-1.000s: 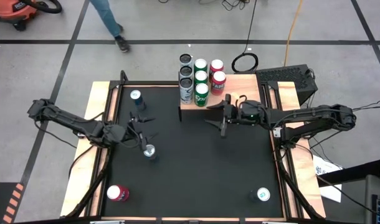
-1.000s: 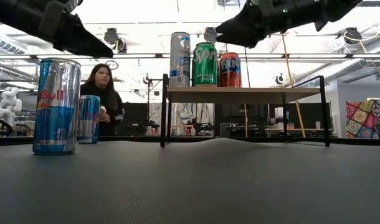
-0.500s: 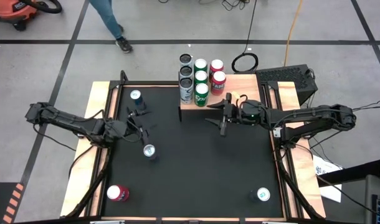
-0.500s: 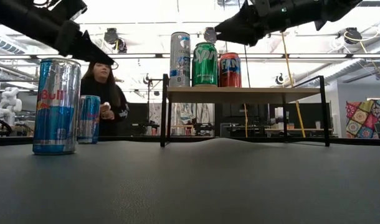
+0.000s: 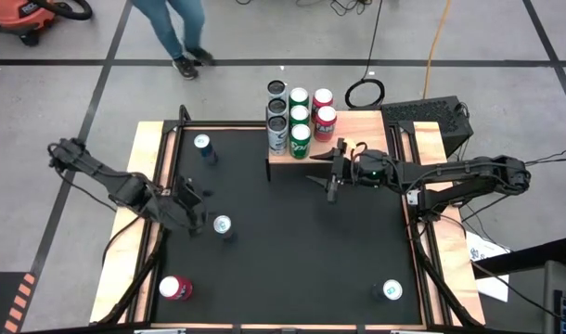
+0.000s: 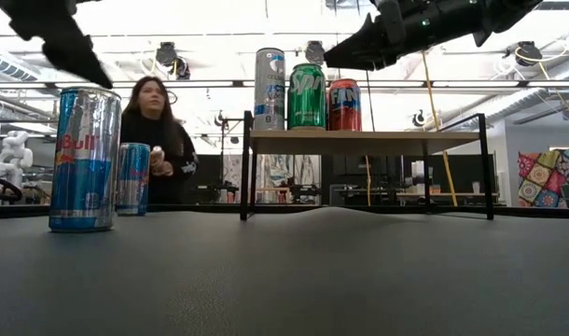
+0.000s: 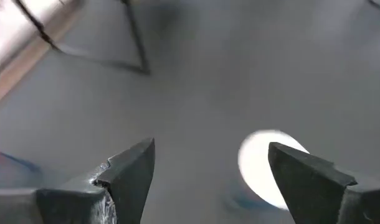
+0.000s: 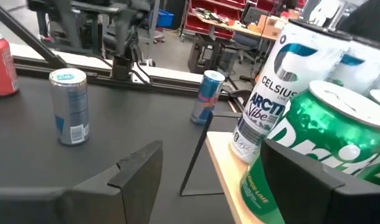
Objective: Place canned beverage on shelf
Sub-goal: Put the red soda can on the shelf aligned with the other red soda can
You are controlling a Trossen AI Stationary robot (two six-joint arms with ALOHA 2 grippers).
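Looking down from above: left gripper (image 5: 192, 204) open and empty, just beside an upright blue can (image 5: 222, 224) on the bench (image 5: 302, 250), far nearer to it than the right gripper (image 5: 333, 173), also open and empty, near the shelf (image 5: 313, 151). Counted: eight cans on the shelf, four loose on the bench. From bench level: tall blue can (image 6: 83, 159) upright, a smaller one behind; three cans visible on the shelf. From the left wrist: can top (image 7: 271, 167) between open fingers, below. From the right wrist: green can (image 8: 308, 155) close by, fingers apart.
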